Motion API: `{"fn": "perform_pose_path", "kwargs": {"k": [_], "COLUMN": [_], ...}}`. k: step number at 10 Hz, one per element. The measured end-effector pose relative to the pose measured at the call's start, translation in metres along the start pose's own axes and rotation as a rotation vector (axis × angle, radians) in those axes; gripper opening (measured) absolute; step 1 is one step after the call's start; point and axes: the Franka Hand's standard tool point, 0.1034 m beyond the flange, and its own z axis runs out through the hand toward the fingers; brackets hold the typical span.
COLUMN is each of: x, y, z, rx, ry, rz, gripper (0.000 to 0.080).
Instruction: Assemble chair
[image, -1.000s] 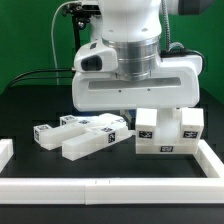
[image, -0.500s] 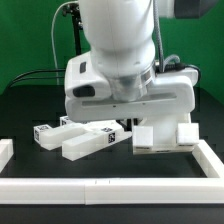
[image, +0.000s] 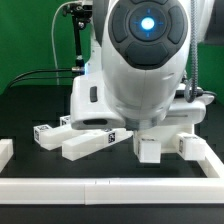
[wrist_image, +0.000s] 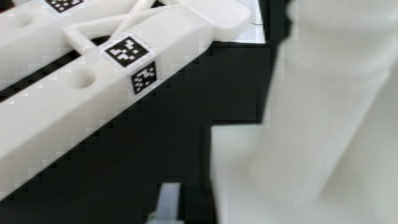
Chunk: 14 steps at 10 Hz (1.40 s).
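Observation:
Long white chair pieces with marker tags (image: 85, 140) lie on the black table at the exterior view's left; they also show in the wrist view (wrist_image: 107, 90). One white chair part with two block-like ends is held at the right, just under the arm. The arm's wrist housing (image: 145, 60) leans towards the camera and hides the gripper in the exterior view. In the wrist view one fingertip (wrist_image: 169, 205) shows beside a large blurred white part (wrist_image: 311, 140) that stands very close. The other finger is hidden. The jaws hold the white chair part at the right.
A low white wall (image: 110, 188) runs along the table's front, with corners at the left (image: 5, 150) and right (image: 212, 160). Black cables hang behind the arm at the back left (image: 40, 75).
The arm has tipped forward and down towards the camera and now fills the view. The white part's block-like ends at the right sit lower and nearer the front wall than before.

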Motion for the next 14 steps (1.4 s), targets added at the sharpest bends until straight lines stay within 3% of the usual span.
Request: {"fn": "perform_pose_path", "kwargs": {"k": [2, 6, 10, 11, 12, 13, 14], "x": [0.001, 0.006, 0.006, 0.007, 0.013, 0.017, 0.017], "y": [0.000, 0.002, 0.004, 0.001, -0.006, -0.014, -0.017], "z": [0.002, 0.026, 0.026, 0.025, 0.026, 0.030, 0.030], "rx": [0.000, -0.001, 0.001, 0.009, 0.038, 0.087, 0.087], "ry": [-0.002, -0.098, -0.097, -0.095, -0.094, -0.101, -0.104], "rz": [0.008, 0.206, 0.207, 0.175, 0.162, 0.150, 0.152], "gripper": [0.0031, 0.0031, 0.0031, 0.0031, 0.0031, 0.0031, 0.0031]}}
